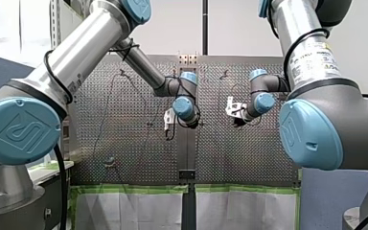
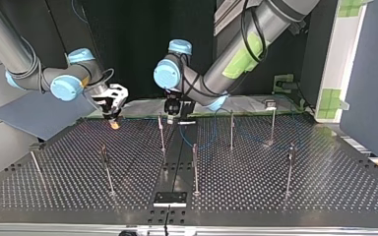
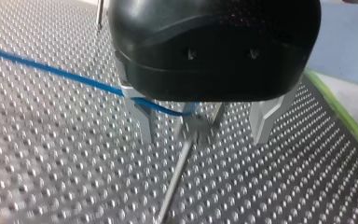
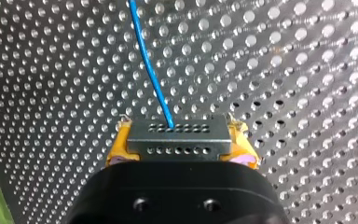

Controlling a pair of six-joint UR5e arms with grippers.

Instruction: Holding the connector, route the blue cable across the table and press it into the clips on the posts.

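In the left wrist view my left gripper [image 3: 204, 139] is open, its metal fingers [image 3: 142, 123] standing on either side of a post's clip [image 3: 198, 127]. The blue cable [image 3: 51, 70] runs over the perforated table and curves in at that clip, just under the gripper body. In the right wrist view my right gripper [image 4: 181, 149] is shut on the grey connector [image 4: 177, 133], gripped between yellow pads [image 4: 119, 151]; the blue cable [image 4: 151, 70] leads away from it. In the top view my right gripper [image 2: 112, 118] hangs to the left of my left gripper [image 2: 172, 115], both at the far side of the table.
Several thin posts stand on the perforated table [image 2: 256, 196], among them one [image 2: 161, 132] just in front of my left gripper and others [image 2: 232, 130] [image 2: 195, 169] [image 2: 106, 169]. Slack blue cable [image 2: 212, 125] lies among the posts at the top view's right. A black block [image 2: 170, 198] sits at the near edge.
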